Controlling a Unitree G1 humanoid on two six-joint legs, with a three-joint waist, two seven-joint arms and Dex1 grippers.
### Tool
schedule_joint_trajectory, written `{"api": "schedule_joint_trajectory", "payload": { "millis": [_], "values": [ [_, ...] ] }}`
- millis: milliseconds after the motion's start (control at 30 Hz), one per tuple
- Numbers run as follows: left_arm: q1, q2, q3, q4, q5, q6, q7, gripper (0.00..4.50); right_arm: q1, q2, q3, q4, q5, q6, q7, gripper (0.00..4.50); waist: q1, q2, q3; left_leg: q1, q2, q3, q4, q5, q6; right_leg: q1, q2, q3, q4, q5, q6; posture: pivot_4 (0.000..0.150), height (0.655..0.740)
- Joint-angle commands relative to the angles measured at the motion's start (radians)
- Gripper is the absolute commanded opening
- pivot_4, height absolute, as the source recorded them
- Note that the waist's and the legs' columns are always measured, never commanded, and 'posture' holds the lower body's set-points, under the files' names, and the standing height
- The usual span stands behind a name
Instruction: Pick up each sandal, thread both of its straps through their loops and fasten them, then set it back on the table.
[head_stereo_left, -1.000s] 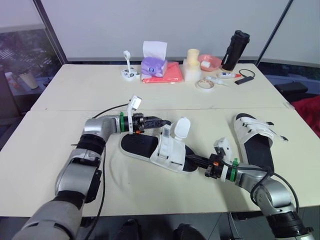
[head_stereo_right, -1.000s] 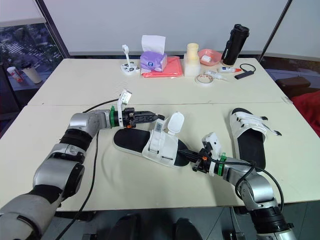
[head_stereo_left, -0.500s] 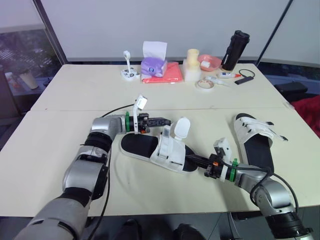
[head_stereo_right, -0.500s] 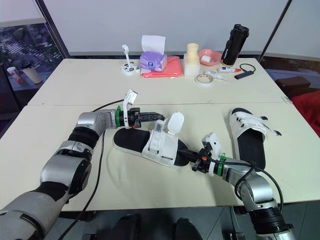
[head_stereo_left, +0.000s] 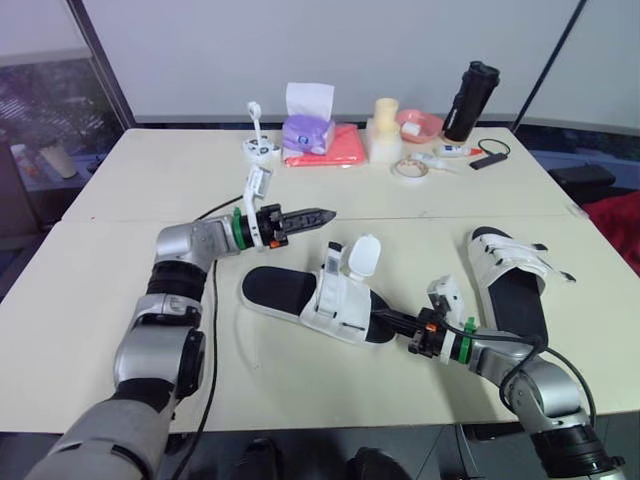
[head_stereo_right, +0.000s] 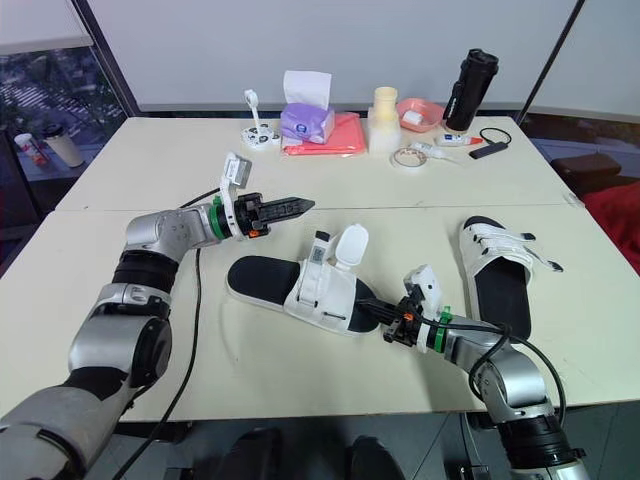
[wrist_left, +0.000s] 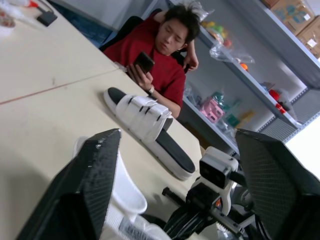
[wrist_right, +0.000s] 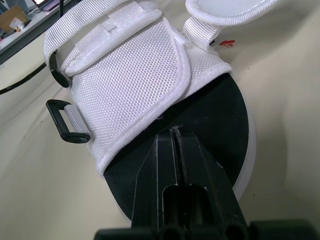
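Risking a skid of the sandal (head_stereo_left: 318, 298) across the table (head_stereo_left: 150, 170) if shoved by closed fingertips (wrist_right: 165, 145) alone.
Had the right gripper (head_stereo_left: 388, 320) pressed shut and grasping nothing, tips on the black insole at one end, forearm low near the table's front edge. Held the left gripper (head_stereo_left: 322, 213) spread and empty above the table behind the sandal, wrist level, arm stretched forward. Could have snagged the upright strap (head_stereo_left: 362, 255) on a careless descent. Noted the second sandal (head_stereo_left: 512, 278) lying well apart, to the right.

Cream table (head_stereo_left: 100, 300) before a pale wall (head_stereo_left: 350, 50); dark window (head_stereo_left: 40, 110) at left.
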Motion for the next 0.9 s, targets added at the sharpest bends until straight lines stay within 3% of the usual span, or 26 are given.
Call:
{"api": "schedule_joint_trajectory", "payload": {
  "millis": [33, 433, 533, 767, 900],
  "values": [
    [0.020, -0.005, -0.034, 0.013, 0.042, -0.033, 0.014, 4.17, 0.025, 0.004, 0.027, 0.055, -0.048, 0.030, -0.029, 0.00, 0.000, 0.000, 0.000, 0.000, 0.000, 0.000, 0.000, 0.000, 0.000, 0.000, 0.000, 0.000, 0.000, 0.000, 0.000, 0.150, 0.7400],
    [0.020, -0.081, -0.066, 0.065, 0.089, -0.093, 0.031, 4.17, 0.024, 0.006, 0.026, 0.056, -0.049, 0.032, -0.032, 0.00, 0.000, 0.000, 0.000, 0.000, 0.000, 0.000, 0.000, 0.000, 0.000, 0.000, 0.000, 0.000, 0.000, 0.000, 0.000, 0.150, 0.7400],
    [0.014, -0.095, -0.057, 0.072, 0.090, -0.103, 0.040, 3.45, 0.026, 0.007, 0.025, 0.055, -0.049, 0.031, -0.033, 0.00, 0.000, 0.000, 0.000, 0.000, 0.000, 0.000, 0.000, 0.000, 0.000, 0.000, 0.000, 0.000, 0.000, 0.000, 0.000, 0.150, 0.7400],
    [0.011, -0.098, -0.031, 0.049, 0.067, -0.086, 0.043, 0.02, 0.028, 0.010, 0.025, 0.054, -0.049, 0.030, -0.034, 0.00, 0.000, 0.000, 0.000, 0.000, 0.000, 0.000, 0.000, 0.000, 0.000, 0.000, 0.000, 0.000, 0.000, 0.000, 0.000, 0.150, 0.7400],
    [0.011, -0.097, 0.000, -0.012, 0.011, -0.069, 0.010, 0.02, 0.023, 0.017, 0.026, 0.064, -0.053, 0.025, -0.036, 0.00, -0.001, 0.000, 0.000, 0.000, 0.000, 0.000, 0.000, 0.000, 0.000, 0.000, 0.000, 0.000, 0.001, 0.000, 0.000, 0.150, 0.7400]
  ]
}}
